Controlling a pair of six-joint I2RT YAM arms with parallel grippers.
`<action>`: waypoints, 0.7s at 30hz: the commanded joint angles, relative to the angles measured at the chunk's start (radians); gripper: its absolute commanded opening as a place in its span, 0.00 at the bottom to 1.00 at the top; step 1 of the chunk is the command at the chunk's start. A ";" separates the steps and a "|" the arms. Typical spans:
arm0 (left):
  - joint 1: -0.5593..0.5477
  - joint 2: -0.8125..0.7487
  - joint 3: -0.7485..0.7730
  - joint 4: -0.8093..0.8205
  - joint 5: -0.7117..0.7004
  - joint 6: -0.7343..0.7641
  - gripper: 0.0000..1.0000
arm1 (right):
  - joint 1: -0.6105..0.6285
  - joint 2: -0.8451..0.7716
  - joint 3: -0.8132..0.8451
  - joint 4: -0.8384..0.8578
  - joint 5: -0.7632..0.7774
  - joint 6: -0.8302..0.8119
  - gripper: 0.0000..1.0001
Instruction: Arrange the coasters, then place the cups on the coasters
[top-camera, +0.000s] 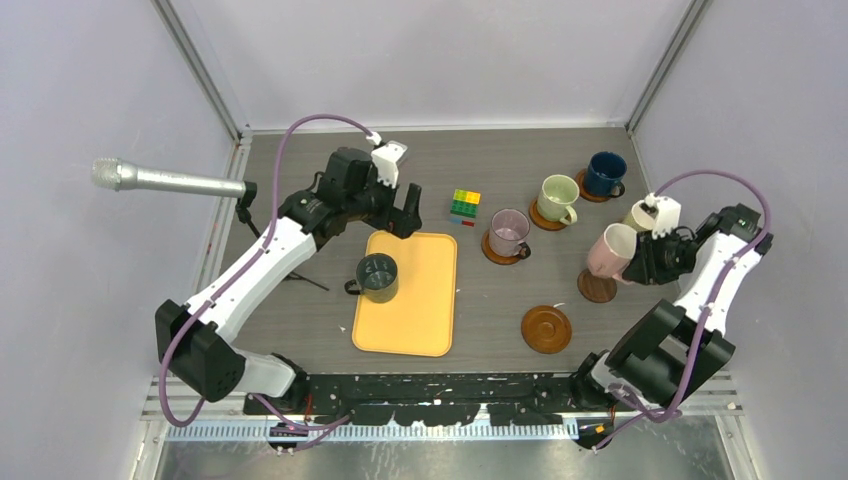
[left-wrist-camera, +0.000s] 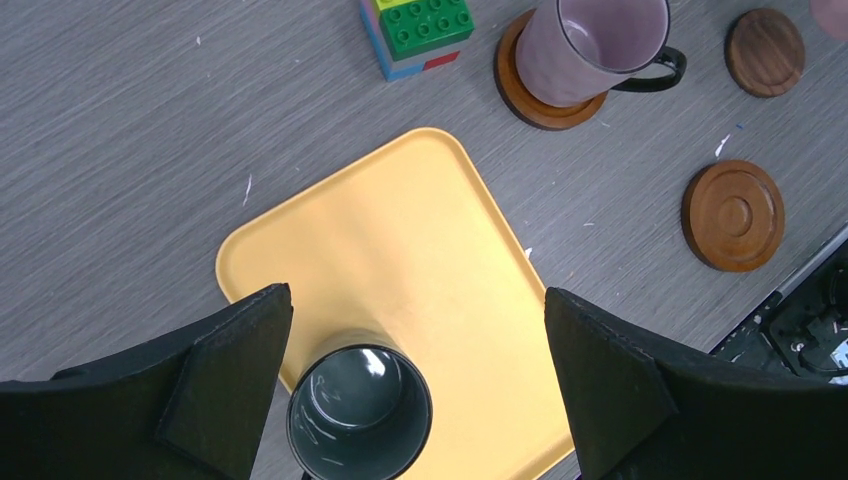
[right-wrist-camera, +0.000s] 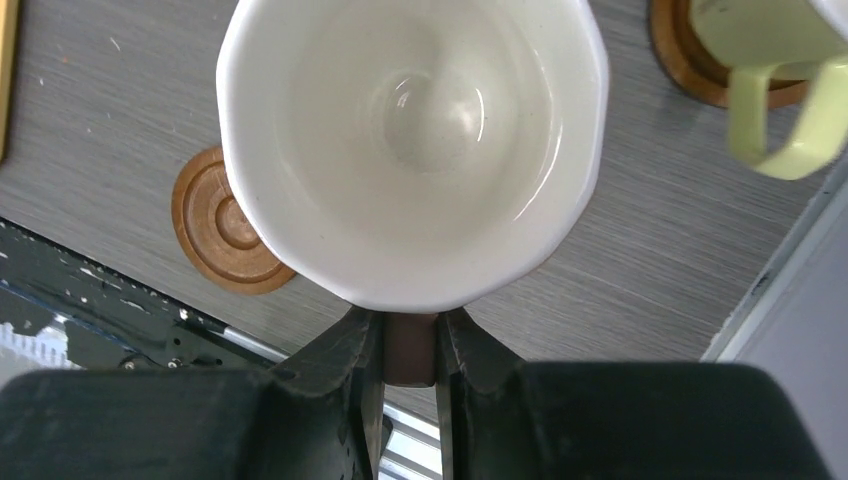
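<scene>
My right gripper (top-camera: 640, 262) (right-wrist-camera: 410, 335) is shut on the handle of the pink-cream cup (top-camera: 612, 250) (right-wrist-camera: 410, 140), which hangs tilted just over a dark flat coaster (top-camera: 597, 287). My left gripper (top-camera: 400, 215) (left-wrist-camera: 416, 295) is open above the dark green cup (top-camera: 378, 277) (left-wrist-camera: 360, 410), which stands on the yellow tray (top-camera: 420, 320) (left-wrist-camera: 400, 230). The mauve cup (top-camera: 509, 232) (left-wrist-camera: 590, 45), light green cup (top-camera: 557, 197) and navy cup (top-camera: 605, 173) each sit on a coaster. The pale yellow cup (top-camera: 640, 215) (right-wrist-camera: 770, 70) is on a coaster too. One coaster (top-camera: 546, 328) (left-wrist-camera: 733, 215) (right-wrist-camera: 220, 225) lies bare.
A multicoloured cube (top-camera: 464, 206) (left-wrist-camera: 415, 30) stands beyond the tray. A microphone (top-camera: 165, 180) juts in from the left wall. The black rail (top-camera: 450, 385) of the arm bases runs along the near edge.
</scene>
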 joint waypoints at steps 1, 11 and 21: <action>-0.003 -0.049 -0.023 0.032 -0.022 0.006 1.00 | -0.005 -0.098 -0.072 0.073 -0.057 -0.072 0.00; -0.003 -0.087 -0.048 0.008 -0.040 0.019 1.00 | -0.004 -0.110 -0.204 0.231 -0.002 -0.043 0.00; -0.003 -0.092 -0.048 -0.006 -0.038 0.025 1.00 | -0.007 -0.112 -0.277 0.309 0.033 -0.064 0.01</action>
